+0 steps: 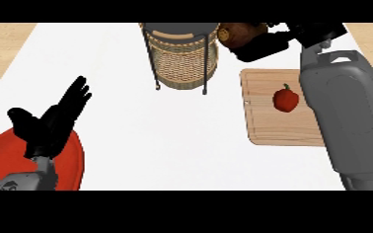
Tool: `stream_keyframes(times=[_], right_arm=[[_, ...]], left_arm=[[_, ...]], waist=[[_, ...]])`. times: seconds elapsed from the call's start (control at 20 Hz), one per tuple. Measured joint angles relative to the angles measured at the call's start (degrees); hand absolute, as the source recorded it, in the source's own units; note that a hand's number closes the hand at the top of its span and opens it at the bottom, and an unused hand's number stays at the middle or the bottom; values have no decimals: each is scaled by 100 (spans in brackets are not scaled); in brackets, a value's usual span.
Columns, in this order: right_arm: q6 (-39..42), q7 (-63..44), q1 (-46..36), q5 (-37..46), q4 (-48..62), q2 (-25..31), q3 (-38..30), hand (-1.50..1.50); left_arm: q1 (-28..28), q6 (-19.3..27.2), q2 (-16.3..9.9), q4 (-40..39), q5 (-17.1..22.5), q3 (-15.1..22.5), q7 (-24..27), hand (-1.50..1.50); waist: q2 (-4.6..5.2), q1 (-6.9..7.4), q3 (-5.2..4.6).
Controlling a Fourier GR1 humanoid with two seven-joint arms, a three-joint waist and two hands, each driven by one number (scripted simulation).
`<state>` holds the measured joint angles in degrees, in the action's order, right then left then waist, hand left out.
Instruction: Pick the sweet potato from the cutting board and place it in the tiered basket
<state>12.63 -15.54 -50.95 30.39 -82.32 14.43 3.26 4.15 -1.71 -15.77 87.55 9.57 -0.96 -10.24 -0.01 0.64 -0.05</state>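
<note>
Sweet potato (235,33), brown, rounded and mottled, shows at the far edge of the desk, held up in the right hand (266,44), whose black fingers (255,52) are curled round its near side, so that only its left part is visible. It is level with the top of the tiered basket (180,54) and just to the right of that basket's rim, well away from the cutting board. The basket is a round drum of tan woven wicker in a thin dark wire frame on slim legs, with a flat grey top tier. Nearer than the fingers, and partly under the grey right forearm, lies the cutting board (266,123), a pale rectangle of wood with visible grain and rounded corners. On it sits a glossy red bell pepper (285,99) with a short green stem. The desk (167,138) is smooth and plain white. Far to the left, the left hand (45,126) is at rest, fingers straight and spread, holding nothing, over the edge of a round red plate (67,163).
</note>
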Motion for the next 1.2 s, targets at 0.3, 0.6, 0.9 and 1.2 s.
stream_keyframes(times=[0.3, 0.6, 0.9, 1.2], right_arm=[[-281, -329, -653, 321, 777, -597, 155, 150], [-452, -607, -925, 617, 1282, -983, 235, 150], [-804, -275, -1237, 849, 2062, -1162, 156, 150], [-1307, 0, -1424, 1098, 2611, -1206, 101, 150]], left_arm=[[-65, -44, 22, 217, 4, -64, -136, 0], [174, 2, 136, 27, -130, -82, -164, 0], [124, -30, 161, 172, -152, -121, -290, 0], [93, -91, 193, 267, -169, -116, -330, 0]], waist=[[4, 19, 1], [-3, -11, 1], [-56, 1, 14], [-112, 10, 41]])
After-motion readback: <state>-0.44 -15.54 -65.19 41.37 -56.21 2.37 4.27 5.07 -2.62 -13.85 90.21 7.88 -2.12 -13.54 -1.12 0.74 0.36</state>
